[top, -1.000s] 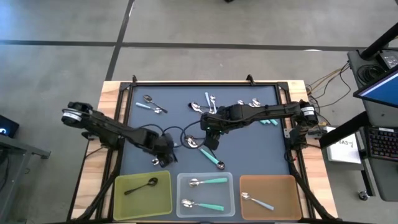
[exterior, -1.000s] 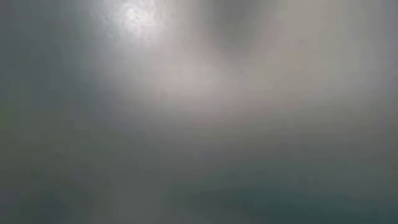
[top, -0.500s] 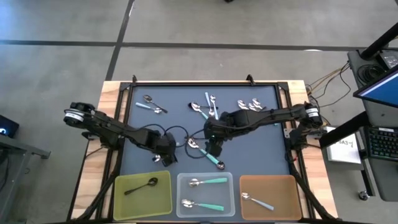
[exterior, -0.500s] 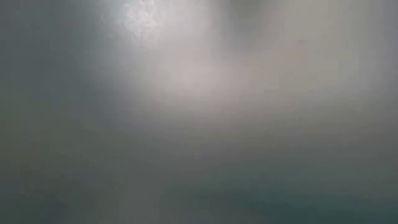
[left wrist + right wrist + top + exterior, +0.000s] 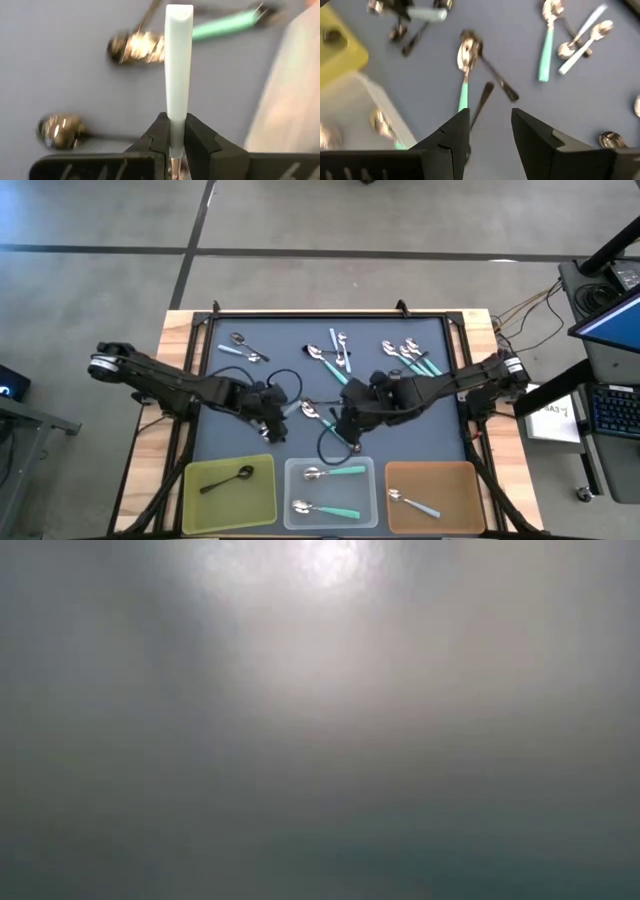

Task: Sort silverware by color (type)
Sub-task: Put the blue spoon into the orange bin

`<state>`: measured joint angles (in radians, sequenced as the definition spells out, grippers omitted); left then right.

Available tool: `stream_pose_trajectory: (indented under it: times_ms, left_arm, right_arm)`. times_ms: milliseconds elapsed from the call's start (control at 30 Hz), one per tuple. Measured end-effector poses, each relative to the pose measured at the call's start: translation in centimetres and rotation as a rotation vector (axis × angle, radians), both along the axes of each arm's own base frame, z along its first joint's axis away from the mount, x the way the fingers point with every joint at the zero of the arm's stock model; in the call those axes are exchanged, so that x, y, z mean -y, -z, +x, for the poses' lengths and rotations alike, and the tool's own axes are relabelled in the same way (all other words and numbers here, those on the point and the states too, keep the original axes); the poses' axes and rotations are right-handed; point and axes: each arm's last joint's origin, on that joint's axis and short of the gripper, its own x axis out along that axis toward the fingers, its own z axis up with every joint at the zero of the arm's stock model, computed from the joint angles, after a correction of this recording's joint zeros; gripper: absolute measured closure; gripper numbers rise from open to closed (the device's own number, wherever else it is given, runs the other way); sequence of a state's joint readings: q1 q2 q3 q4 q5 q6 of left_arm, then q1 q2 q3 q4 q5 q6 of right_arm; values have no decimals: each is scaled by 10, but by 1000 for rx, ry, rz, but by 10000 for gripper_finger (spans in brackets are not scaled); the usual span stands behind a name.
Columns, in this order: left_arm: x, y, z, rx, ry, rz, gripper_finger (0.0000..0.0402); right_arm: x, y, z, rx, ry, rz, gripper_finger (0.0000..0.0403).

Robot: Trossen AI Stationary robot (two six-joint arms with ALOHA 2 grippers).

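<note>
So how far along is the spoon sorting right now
Done: one dark all-metal spoon in the yellow-green tray, two teal-handled spoons in the clear tray, one light-blue spoon in the brown tray.
In hand: the left gripper is shut on a light-blue handle; the right gripper is open.
Left: loose spoons on the dark mat.

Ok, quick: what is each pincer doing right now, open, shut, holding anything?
Left pincer: shut on a light-blue-handled spoon.
Right pincer: open, holding nothing, above a teal-handled spoon.
</note>
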<state>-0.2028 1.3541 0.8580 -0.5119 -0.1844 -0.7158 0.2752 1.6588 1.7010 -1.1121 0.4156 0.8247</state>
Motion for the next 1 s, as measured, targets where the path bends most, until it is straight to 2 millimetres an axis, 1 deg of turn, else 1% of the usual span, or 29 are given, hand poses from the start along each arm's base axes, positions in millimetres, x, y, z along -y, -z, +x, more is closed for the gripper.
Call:
stream_pose_trajectory:
  times_ms: [100, 233, 300, 433, 533, 633, 800, 1000]
  left_arm:
    - [0, -22, 6, 79, -18, 25, 383]
    - [3, -47, 11, 163, -24, 54, 383]
    - [4, -55, 13, 191, -32, 65, 383]
    - [4, -66, 15, 228, -50, 66, 383]
    - [2, -77, 13, 263, -109, 73, 383]
    - [-1, -89, 8, 296, -193, 116, 383]
    - [-5, -102, 0, 322, -235, 158, 383]
    - [-5, -103, 1, 339, -253, 159, 383]
  right_arm:
    - [-7, 4, 3, 86, 80, -48, 266]
    - [-7, 5, 16, 225, 114, -106, 266]
    - [-2, 3, 25, 288, 102, -113, 266]
    - [15, -3, 38, 399, 122, -114, 266]
    - [27, -9, 47, 473, 122, -48, 266]
    - [39, -13, 53, 518, 95, 21, 266]
    - [54, -19, 59, 592, 58, 76, 266]
    - [66, -25, 63, 646, 36, 87, 266]
